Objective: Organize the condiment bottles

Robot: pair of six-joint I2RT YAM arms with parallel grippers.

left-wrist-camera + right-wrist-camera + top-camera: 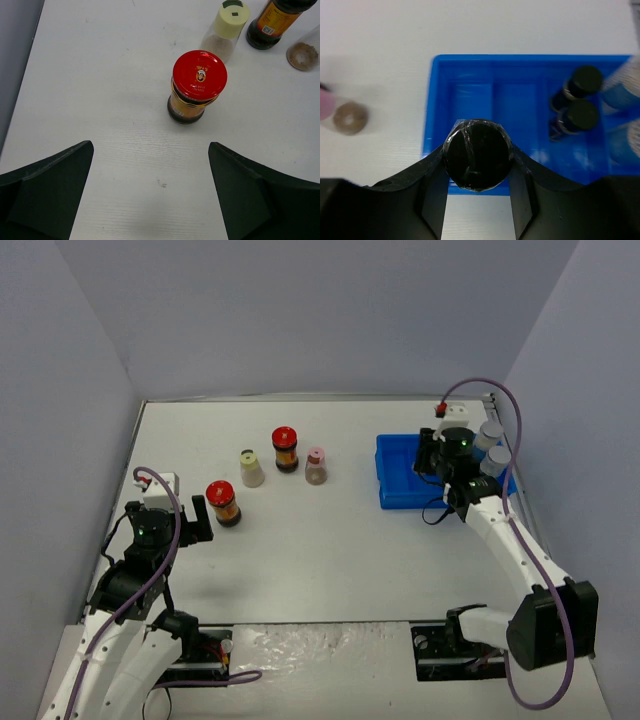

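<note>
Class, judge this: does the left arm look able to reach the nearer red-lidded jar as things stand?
Likely yes: the left gripper is open, facing the red-lidded jar across bare table; the cream jar stands behind, apart.

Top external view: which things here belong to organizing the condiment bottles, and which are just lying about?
Job: two red-lidded jars, cream jar, pink-capped jar, two silver-lidded jars, black-capped jar in the right gripper, two black-capped jars and the blue tray they stand in.
Lying about: white table, purple cables.
</note>
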